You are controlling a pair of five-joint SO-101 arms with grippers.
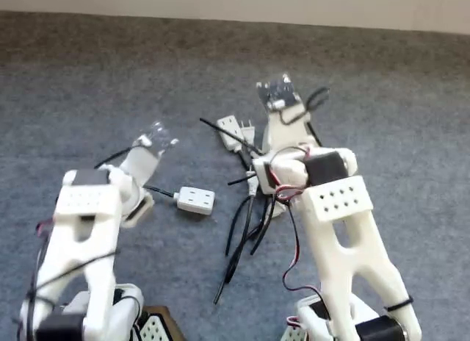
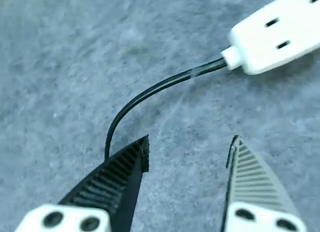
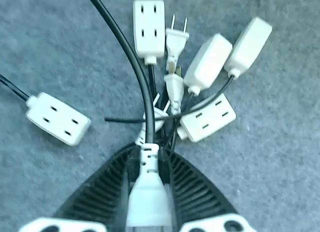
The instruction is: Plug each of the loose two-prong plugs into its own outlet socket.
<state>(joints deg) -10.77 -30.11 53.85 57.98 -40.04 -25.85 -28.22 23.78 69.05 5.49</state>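
The right end effector (image 3: 148, 162) is clamped on the white body of a plug (image 3: 147, 197), and the plug's black cord (image 3: 125, 57) runs forward out of the jaws. Its prongs are hidden, so they probably face back toward the wrist. That grip seems better suited to lifting the plug clear of the tangle than to pushing it home. The end effector hangs over the pile on the grey table (image 1: 382, 84), where the candidates lie close together. There is a socket block (image 3: 148, 27) with its slots facing up and a loose plug (image 3: 176, 39) just beside it with both prongs bare. A second socket block (image 3: 207, 117) lies among the cords, and a pair of white blocks (image 3: 207, 62) is turned so that no slots show.

The left end effector (image 2: 190, 142) is partly open and holds nothing. It hovers low over the table near a lone socket (image 2: 280, 32) that lies apart from the pile, slots up. The socket's thin cord (image 2: 155, 89) curves past the black finger (image 2: 125, 177). That stance looks meant for pinning this socket steady while a plug is pressed in. None of the sockets whose slots show has a plug in it.
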